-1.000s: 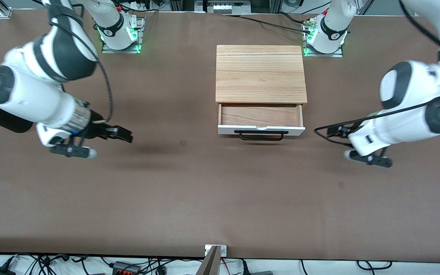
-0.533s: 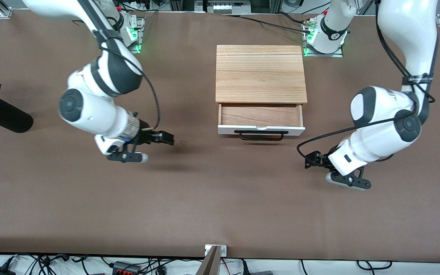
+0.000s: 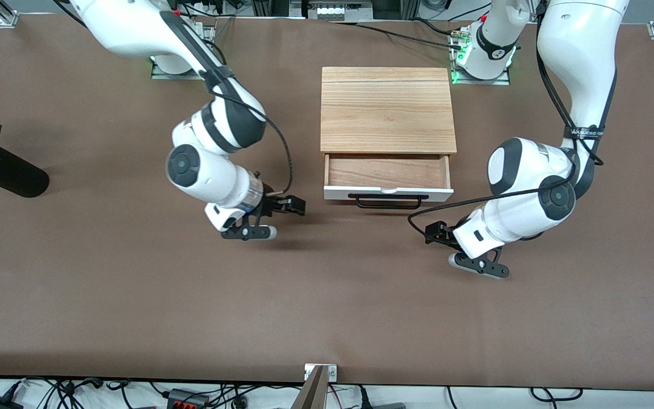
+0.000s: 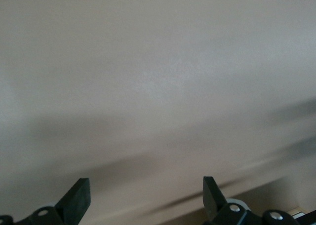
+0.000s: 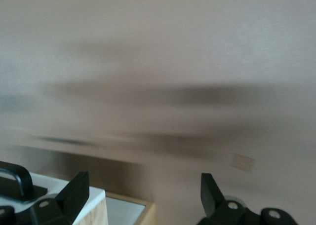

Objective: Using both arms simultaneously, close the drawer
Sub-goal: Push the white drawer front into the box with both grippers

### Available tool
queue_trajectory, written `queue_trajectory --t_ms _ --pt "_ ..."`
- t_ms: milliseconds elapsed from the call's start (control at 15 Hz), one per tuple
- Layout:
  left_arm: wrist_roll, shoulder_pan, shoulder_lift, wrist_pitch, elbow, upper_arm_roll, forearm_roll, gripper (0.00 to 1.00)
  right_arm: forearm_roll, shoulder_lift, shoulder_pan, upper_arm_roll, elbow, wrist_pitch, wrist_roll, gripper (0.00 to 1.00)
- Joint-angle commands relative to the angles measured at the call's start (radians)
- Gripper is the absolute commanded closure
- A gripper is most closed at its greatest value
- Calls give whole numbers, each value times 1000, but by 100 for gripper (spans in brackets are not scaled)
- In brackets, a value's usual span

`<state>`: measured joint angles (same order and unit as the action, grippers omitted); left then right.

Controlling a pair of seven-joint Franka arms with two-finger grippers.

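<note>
The drawer [image 3: 386, 172] stands pulled open from the light wood-grain box [image 3: 388, 109]. Its white front panel [image 3: 388, 194] and black bar handle [image 3: 386, 201] face the front camera. My right gripper [image 3: 297, 205] is open and empty, well above the table beside the drawer front, toward the right arm's end. The right wrist view shows this gripper [image 5: 143, 195] with the panel's corner [image 5: 91, 198] and the handle's end [image 5: 15, 178]. My left gripper [image 3: 435, 233] is open and empty over the table beside the drawer front, toward the left arm's end. The left wrist view shows this gripper [image 4: 144, 195] over bare table.
A black vase [image 3: 6, 176] with a red flower lies at the table edge at the right arm's end. A small tan mark [image 3: 507, 275] is on the brown table near the right arm. The arm bases [image 3: 483, 57] stand beside the box.
Both arms have swung inward from the table's two ends toward the drawer front. Each gripper is now much closer to the white panel. The drawer has not moved.
</note>
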<state>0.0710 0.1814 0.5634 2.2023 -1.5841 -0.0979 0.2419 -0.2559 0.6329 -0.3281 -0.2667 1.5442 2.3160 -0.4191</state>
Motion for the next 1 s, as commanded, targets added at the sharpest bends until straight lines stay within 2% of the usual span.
queue_trajectory --t_ms 0,200,400,533,600,800,933 --pt "-13 -9 -19 -18 -52 -28 33 0 -17 13 -16 -2 -12 25 -12 0" --pt "-54 -17 -43 -45 -68 -36 86 0 -19 13 -17 -3 -13 23 -9 0" --pt "-39 -51 -57 -131 -68 -36 198 0 -20 13 -12 -23 -13 26 -9 0" --pt "-40 -56 -66 -164 -70 -37 204 0 -57 13 -9 -23 -41 26 -9 0" --pt "-40 -56 -72 -176 -79 -37 204 0 -83 14 -14 -20 -53 26 -10 0" --pt "-37 -65 -97 -179 -146 -40 293 0 -89 22 -19 -23 -56 26 -12 0" --pt "-37 -65 -105 -179 -169 -40 306 0 -91 25 -34 -25 -56 26 -12 0"
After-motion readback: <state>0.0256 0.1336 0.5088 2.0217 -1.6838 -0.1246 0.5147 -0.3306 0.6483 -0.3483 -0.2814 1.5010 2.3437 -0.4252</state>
